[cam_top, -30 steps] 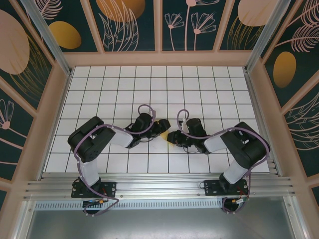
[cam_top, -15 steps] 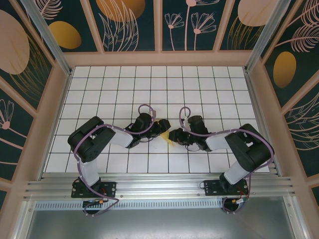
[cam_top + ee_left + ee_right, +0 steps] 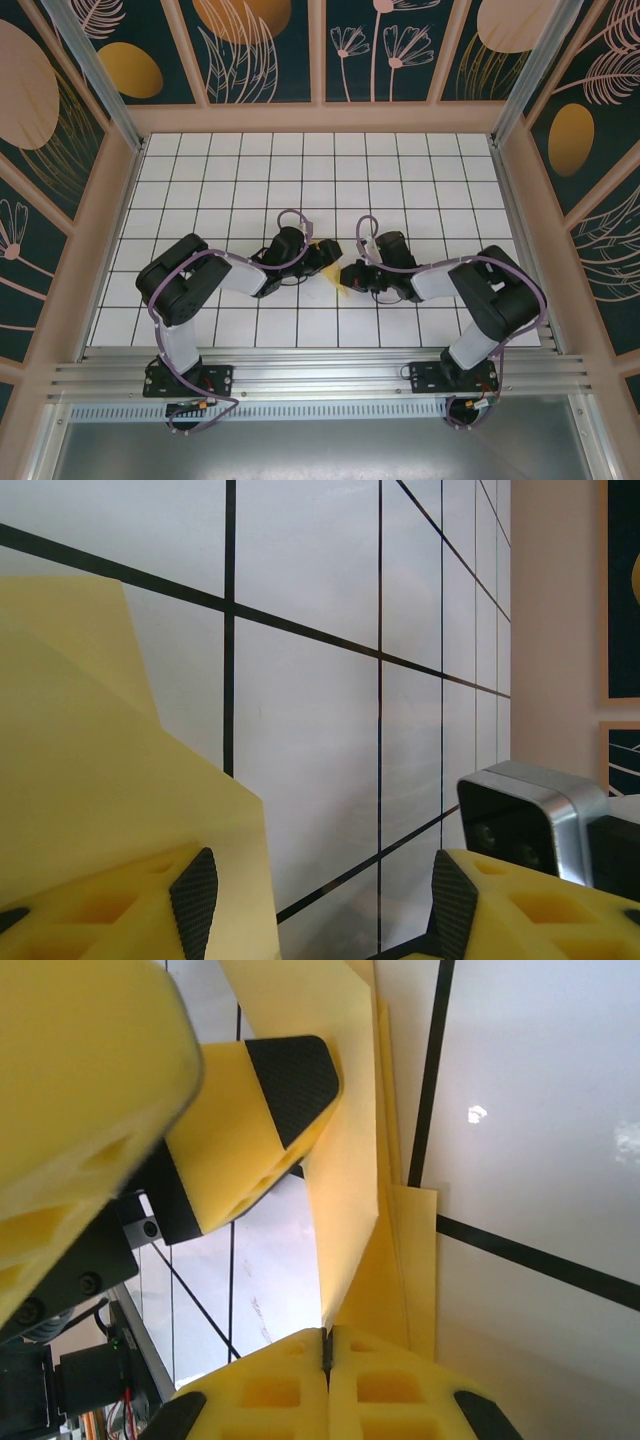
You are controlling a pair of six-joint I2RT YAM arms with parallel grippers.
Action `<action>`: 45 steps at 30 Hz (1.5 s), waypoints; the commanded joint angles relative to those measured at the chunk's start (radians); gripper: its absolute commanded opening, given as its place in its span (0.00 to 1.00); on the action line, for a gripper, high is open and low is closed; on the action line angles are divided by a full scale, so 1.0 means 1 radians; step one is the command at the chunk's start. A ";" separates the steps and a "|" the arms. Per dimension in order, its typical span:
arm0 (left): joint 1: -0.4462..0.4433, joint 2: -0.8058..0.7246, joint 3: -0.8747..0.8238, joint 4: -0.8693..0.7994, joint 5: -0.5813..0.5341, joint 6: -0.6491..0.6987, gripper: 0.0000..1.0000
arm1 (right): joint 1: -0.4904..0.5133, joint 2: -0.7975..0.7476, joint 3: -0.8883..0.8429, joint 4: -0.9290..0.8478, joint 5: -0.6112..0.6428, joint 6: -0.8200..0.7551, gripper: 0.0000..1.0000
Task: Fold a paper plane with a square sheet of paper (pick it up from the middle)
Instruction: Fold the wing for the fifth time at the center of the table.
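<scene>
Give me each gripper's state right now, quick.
Left gripper: open, with the folded yellow paper beside one of its fingers.
Right gripper: shut on the folded yellow paper.

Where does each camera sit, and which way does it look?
Top camera: above and behind the arms, looking down on the table; both arms show, left gripper and right gripper close together at the yellow paper.
Left wrist: low over the table, looking past its open fingers towards a wall; the paper lies beside one.
Right wrist: close to the paper, looking over its shut fingers, which pinch a fold.
Shared: both wrist views show the paper.
</scene>
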 commanded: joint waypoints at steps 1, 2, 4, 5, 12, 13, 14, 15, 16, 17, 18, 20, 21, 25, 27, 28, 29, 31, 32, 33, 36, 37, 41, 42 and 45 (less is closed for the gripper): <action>0.004 0.024 -0.017 -0.069 -0.009 0.014 0.62 | -0.006 0.029 -0.021 -0.015 -0.042 -0.033 0.04; 0.004 0.024 -0.019 -0.070 -0.009 0.011 0.62 | -0.006 0.034 -0.025 -0.017 -0.046 -0.036 0.04; 0.003 0.025 -0.019 -0.072 -0.012 0.006 0.62 | -0.006 0.048 -0.024 -0.033 -0.053 -0.046 0.03; 0.003 0.027 -0.021 -0.073 -0.012 0.003 0.62 | -0.006 0.051 -0.030 -0.039 -0.043 -0.047 0.04; 0.004 0.029 -0.029 -0.062 -0.005 -0.005 0.62 | -0.006 0.014 -0.041 -0.079 -0.034 -0.058 0.11; 0.004 0.029 -0.030 -0.061 -0.003 -0.005 0.62 | -0.008 0.004 -0.038 -0.092 -0.028 -0.060 0.13; 0.004 0.029 -0.030 -0.060 -0.001 -0.005 0.62 | -0.008 -0.008 -0.031 -0.108 -0.025 -0.065 0.15; 0.003 0.030 -0.030 -0.060 0.001 -0.004 0.62 | -0.008 -0.018 -0.024 -0.120 -0.024 -0.071 0.17; 0.003 0.029 -0.028 -0.060 0.003 -0.002 0.61 | -0.008 -0.026 -0.018 -0.131 -0.025 -0.072 0.19; 0.004 0.030 -0.027 -0.062 0.005 0.000 0.61 | -0.008 -0.036 -0.011 -0.141 -0.029 -0.075 0.21; 0.003 0.028 -0.025 -0.067 0.005 0.001 0.61 | -0.008 -0.045 -0.008 -0.144 -0.038 -0.076 0.22; 0.004 0.026 -0.025 -0.074 0.004 0.002 0.61 | -0.008 -0.063 -0.006 -0.148 -0.054 -0.077 0.24; 0.004 0.025 -0.024 -0.078 0.002 0.004 0.61 | -0.006 -0.071 -0.005 -0.153 -0.056 -0.081 0.25; 0.004 0.030 -0.022 -0.082 0.002 0.005 0.61 | -0.006 -0.088 0.000 -0.194 -0.053 -0.116 0.26; 0.004 0.031 -0.020 -0.080 0.004 0.005 0.61 | -0.006 -0.081 0.000 -0.210 -0.036 -0.128 0.23; 0.004 0.031 -0.019 -0.080 0.004 0.004 0.61 | -0.008 -0.076 -0.002 -0.209 -0.034 -0.129 0.22; 0.003 0.032 -0.018 -0.081 0.004 0.005 0.61 | -0.008 -0.071 -0.005 -0.202 -0.033 -0.127 0.19; 0.003 0.033 -0.017 -0.083 0.004 0.007 0.61 | -0.010 -0.060 -0.011 -0.186 -0.033 -0.115 0.14; 0.003 0.033 -0.018 -0.084 0.004 0.006 0.61 | -0.012 -0.050 -0.014 -0.183 -0.030 -0.105 0.12; 0.004 0.032 -0.019 -0.085 0.004 0.007 0.61 | -0.015 -0.039 -0.016 -0.188 -0.029 -0.098 0.11; 0.003 0.031 -0.019 -0.092 0.002 0.007 0.61 | -0.016 -0.019 -0.027 -0.207 -0.005 -0.083 0.08; 0.003 0.031 -0.019 -0.096 0.001 0.009 0.61 | -0.015 -0.019 -0.031 -0.221 0.005 -0.084 0.08; 0.004 0.026 -0.021 -0.112 -0.008 0.009 0.61 | -0.016 -0.039 -0.042 -0.297 0.045 -0.117 0.09; 0.004 0.026 -0.020 -0.114 -0.010 0.010 0.61 | -0.016 -0.044 -0.039 -0.327 0.071 -0.127 0.09; 0.003 0.030 -0.017 -0.121 -0.012 0.011 0.61 | -0.015 -0.034 -0.030 -0.390 0.104 -0.149 0.09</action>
